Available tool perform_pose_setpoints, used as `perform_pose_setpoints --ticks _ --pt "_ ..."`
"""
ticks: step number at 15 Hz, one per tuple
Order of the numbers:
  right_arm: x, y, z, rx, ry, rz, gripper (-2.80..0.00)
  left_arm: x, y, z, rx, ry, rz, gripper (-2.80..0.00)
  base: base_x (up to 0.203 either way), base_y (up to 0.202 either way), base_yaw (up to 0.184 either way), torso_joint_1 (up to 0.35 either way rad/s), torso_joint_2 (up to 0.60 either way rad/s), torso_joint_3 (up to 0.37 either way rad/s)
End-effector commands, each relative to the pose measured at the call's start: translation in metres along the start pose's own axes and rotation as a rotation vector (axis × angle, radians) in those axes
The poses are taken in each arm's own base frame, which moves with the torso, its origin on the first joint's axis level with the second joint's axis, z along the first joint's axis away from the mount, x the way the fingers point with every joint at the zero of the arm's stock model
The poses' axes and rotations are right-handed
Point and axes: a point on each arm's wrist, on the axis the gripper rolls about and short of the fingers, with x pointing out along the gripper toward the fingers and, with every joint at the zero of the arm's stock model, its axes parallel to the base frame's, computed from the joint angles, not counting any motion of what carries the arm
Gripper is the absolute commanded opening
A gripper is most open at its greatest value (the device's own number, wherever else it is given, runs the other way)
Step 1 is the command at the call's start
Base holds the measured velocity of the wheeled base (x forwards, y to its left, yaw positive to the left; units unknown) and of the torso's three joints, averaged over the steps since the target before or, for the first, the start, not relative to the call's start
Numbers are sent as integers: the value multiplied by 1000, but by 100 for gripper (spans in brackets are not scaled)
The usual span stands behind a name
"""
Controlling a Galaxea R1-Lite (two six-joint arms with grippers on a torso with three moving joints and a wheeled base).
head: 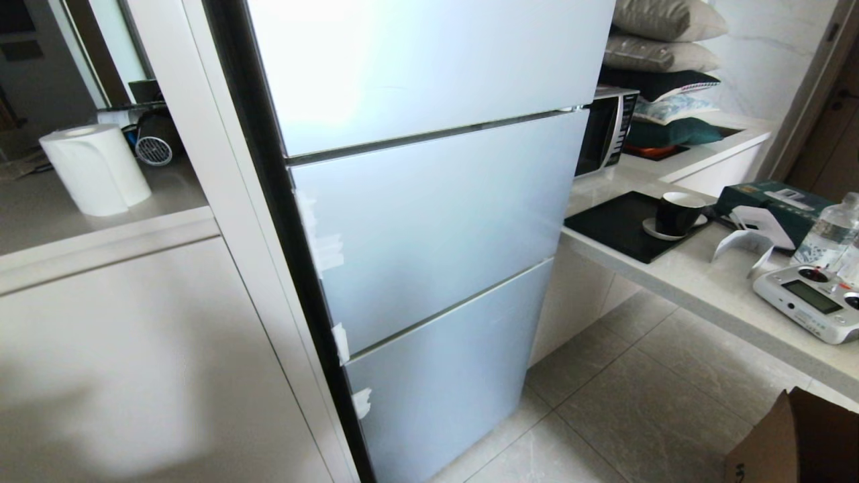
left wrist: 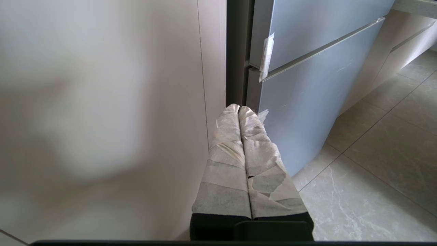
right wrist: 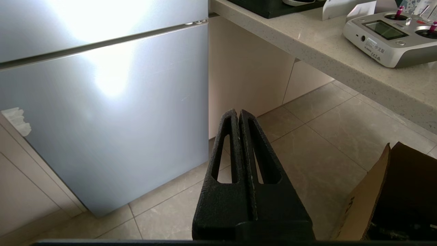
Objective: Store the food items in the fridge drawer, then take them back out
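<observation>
Tiled floor (head: 637, 402), fridge (head: 429, 268), cardboard box (head: 798, 443)

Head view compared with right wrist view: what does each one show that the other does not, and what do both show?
Only the head view shows the white paper towel roll, the silver microwave and the black cup on its saucer. Only the right wrist view shows the shut right gripper, black and empty, hanging above the floor tiles. Both show the silver-blue fridge door panels all closed, the grey remote controller on the pale stone counter, and the brown cardboard box.
</observation>
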Motion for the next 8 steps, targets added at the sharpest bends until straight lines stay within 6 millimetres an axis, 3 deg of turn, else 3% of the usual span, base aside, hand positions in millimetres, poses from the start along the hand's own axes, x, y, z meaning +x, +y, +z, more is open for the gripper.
perform_pose_setpoints --ticks 1,2,5,8 --pt "0 0 0 0 0 0 -280 -1 0 4 7 -24 2 -280 0 0 0 0 0 0" --pt "0 0 0 0 0 0 -280 -2 0 10 5 -49 1 -280 0 0 0 0 0 0" --pt "0 0 0 0 0 0 -280 -9 1 67 -51 -143 -18 -280 0 0 0 0 0 0" --pt "0 0 0 0 0 0 -280 26 0 104 -293 20 -57 -280 0 0 0 0 0 0"
